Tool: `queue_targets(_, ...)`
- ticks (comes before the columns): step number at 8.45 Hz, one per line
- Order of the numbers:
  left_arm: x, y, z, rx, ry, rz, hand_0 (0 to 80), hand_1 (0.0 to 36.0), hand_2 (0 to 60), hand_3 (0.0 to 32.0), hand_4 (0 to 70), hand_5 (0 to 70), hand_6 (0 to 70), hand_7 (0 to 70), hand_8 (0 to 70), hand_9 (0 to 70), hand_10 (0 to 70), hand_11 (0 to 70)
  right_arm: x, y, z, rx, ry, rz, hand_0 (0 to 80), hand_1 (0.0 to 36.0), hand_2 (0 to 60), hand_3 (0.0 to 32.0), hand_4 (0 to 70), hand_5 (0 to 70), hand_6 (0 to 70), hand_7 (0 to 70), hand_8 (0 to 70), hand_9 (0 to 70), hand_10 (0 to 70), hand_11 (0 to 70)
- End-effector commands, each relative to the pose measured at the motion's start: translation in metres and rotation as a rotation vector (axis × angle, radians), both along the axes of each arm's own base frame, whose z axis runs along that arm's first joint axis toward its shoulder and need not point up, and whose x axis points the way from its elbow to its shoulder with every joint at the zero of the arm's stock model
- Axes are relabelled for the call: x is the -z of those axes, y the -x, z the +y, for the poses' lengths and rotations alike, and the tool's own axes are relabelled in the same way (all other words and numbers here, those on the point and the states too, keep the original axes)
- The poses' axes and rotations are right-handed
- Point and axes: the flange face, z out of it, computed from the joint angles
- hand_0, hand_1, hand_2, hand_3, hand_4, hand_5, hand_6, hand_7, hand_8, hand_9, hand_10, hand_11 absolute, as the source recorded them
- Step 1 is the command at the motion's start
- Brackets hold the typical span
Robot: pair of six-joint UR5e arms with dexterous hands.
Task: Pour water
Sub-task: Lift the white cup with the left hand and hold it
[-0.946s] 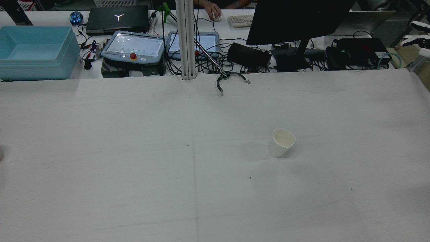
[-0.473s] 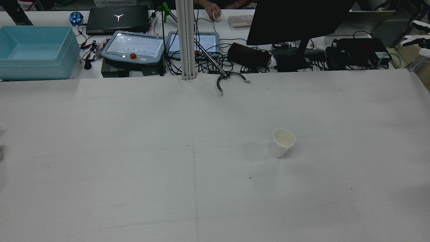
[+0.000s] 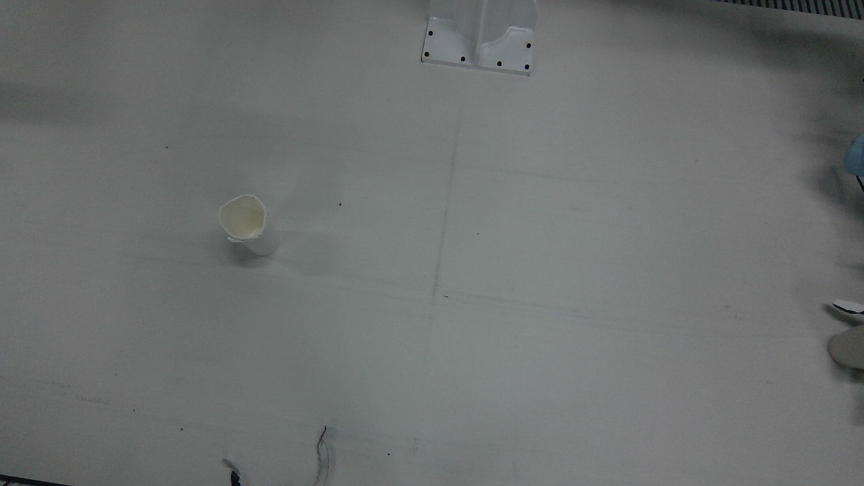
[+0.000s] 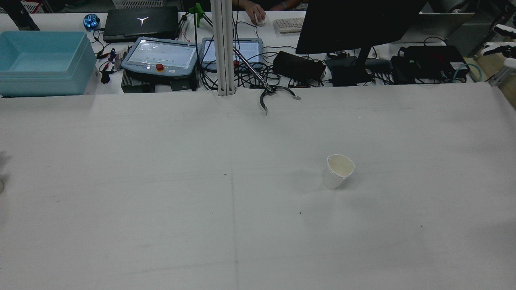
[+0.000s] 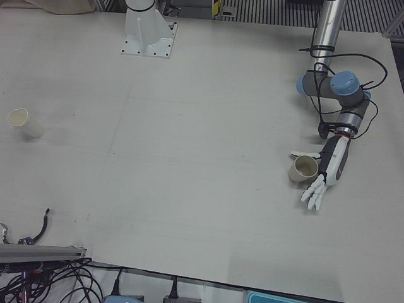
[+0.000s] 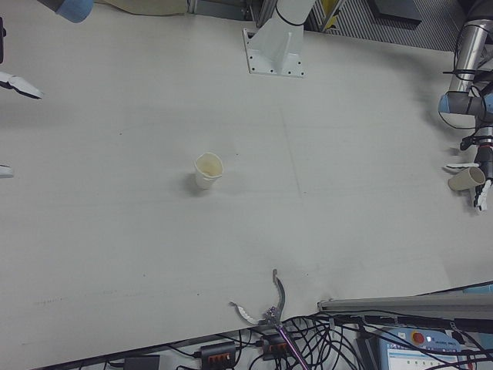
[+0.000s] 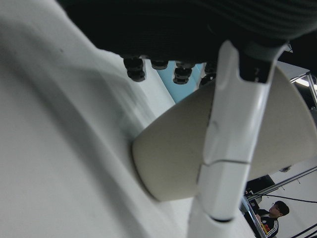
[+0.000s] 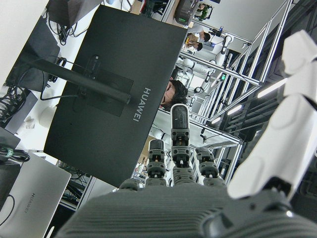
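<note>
Upright, the white paper cup (image 4: 338, 171) stands alone mid-table on the right arm's half, seemingly empty; the beige paper cup (image 5: 303, 168) lies sideways by the table's (image 5: 202, 158) left edge — the left hand (image 5: 325, 173) beside it, fingers spread; the right hand (image 6: 14, 85) open, off-table.

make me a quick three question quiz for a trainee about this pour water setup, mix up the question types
1. True or false: the left hand has its fingers spread open beside the tan cup, not closed on it.
2. Multiple choice: the white cup in the rear view stands A) upright on the table, B) lying on its side, C) inside the blue bin.
3. Short answer: is the right hand close to either cup?

Key: 1 true; 2 A; 3 no, it is at the table's far edge, holding nothing.
</note>
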Motion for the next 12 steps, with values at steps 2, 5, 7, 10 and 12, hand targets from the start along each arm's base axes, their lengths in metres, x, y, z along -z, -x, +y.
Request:
queue_targets(2,-0.001,0.0,0.002,-0.015,0.026,0.007,80.0,36.0,20.0,0.0,50.3,67.8,9.8,5.7,3.9,0.0,9.0,17.4,-0.001,0.002,0.0,0.004,0.003,0.0,42.1,9.7,21.8,0.0,6.7,8.6,35.2,30.2,15.5,16.5,0.0,0.0)
queue_targets(5,-0.002,0.001,0.003,-0.017,0.072,0.054,80.0,36.0,60.0,0.0,70.0,70.0,15.4,18.0,7.6,4.0,12.0,20.7,-0.001,0.002,0.0,0.005,0.002,-0.001,42.2,9.7,21.4,0.0,6.0,8.6,35.0,29.9,16.1,17.3,0.0,0.0)
queue_targets(7,-0.001,0.004,0.009,-0.02,0.148,0.151,80.0,36.0,60.0,0.0,70.0,70.0,17.9,18.7,8.6,6.2,13.1,22.2,-0.001,0.001,0.0,0.003,0.002,-0.001,42.3,9.7,20.9,0.0,4.9,8.6,34.3,29.2,15.7,16.9,0.0,0.0)
queue_targets(10,0.074,-0.008,0.0,-0.145,0.144,0.292,80.0,36.0,60.0,0.0,70.0,70.0,16.6,15.1,7.0,3.4,11.9,20.5,-0.001,0.011,-0.002,0.021,-0.005,0.001,42.9,10.0,20.4,0.0,4.2,8.6,33.8,28.4,15.6,16.8,0.0,0.0)
queue_targets(12,0.094,-0.008,0.006,-0.159,0.132,0.301,80.0,36.0,60.0,0.0,70.0,70.0,13.1,9.6,4.5,0.5,10.7,18.8,-0.012,0.034,-0.008,0.021,0.008,0.023,42.8,10.2,21.1,0.0,3.8,8.6,33.4,28.0,15.6,16.6,0.0,0.0)
